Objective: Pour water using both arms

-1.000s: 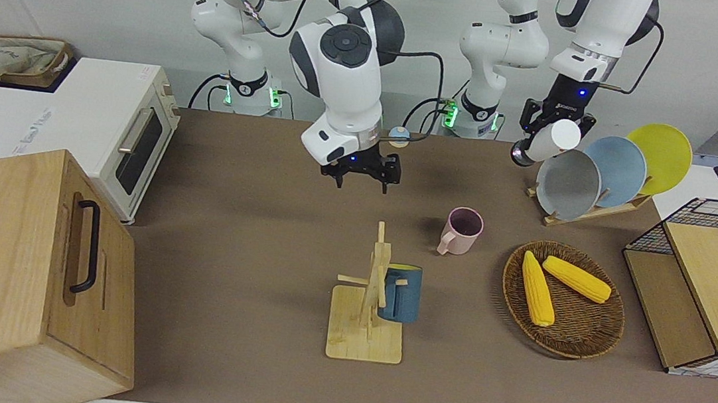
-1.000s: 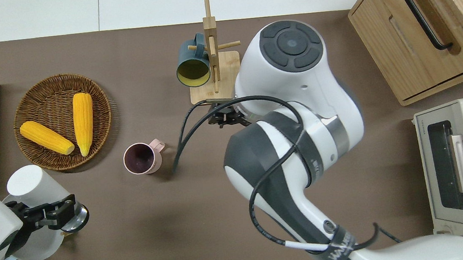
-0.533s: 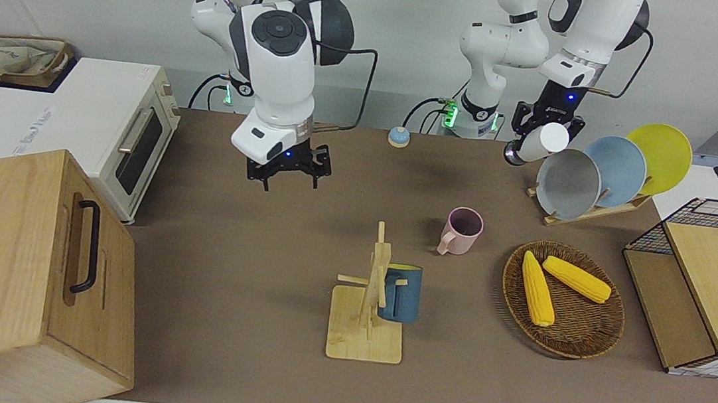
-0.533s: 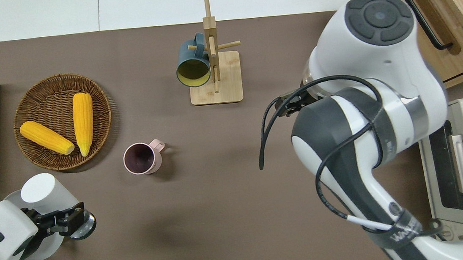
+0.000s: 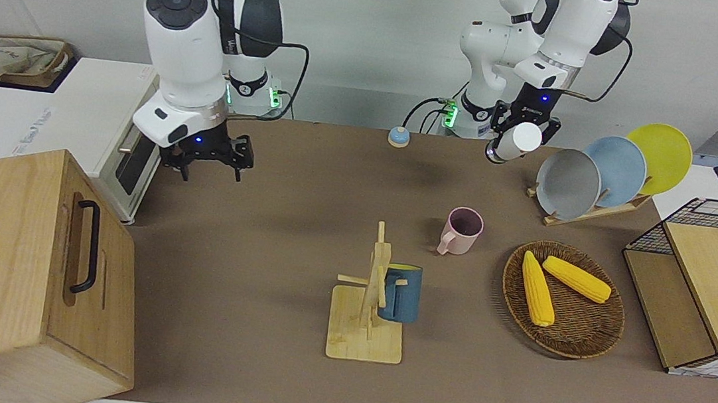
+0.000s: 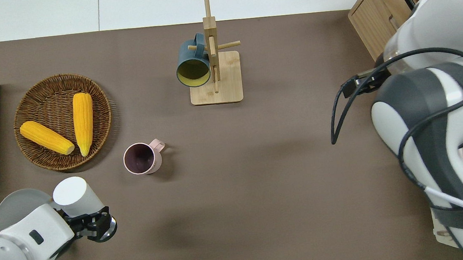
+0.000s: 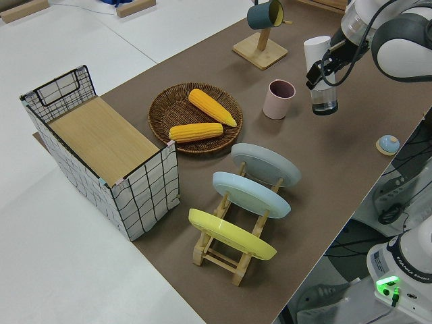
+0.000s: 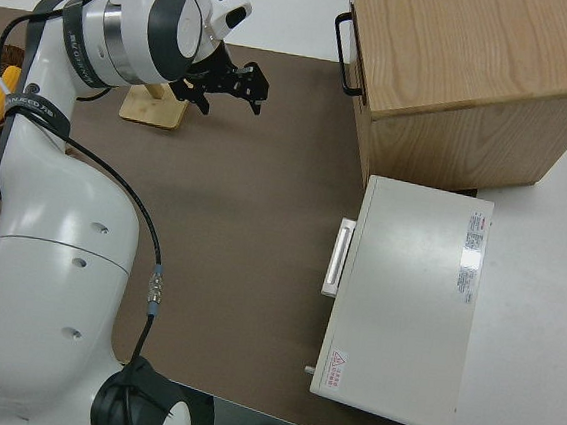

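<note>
While the left gripper (image 6: 96, 224) is clenched on a white bottle (image 6: 72, 196), tilted in the air near the plate rack (image 5: 588, 209), the pink mug (image 6: 140, 158) sits upright beside the basket (image 6: 103, 117). Pouring looks done or not begun; I cannot tell. With fingers spread, the empty right gripper (image 5: 209, 158) hangs near the oven (image 5: 132, 137).
</note>
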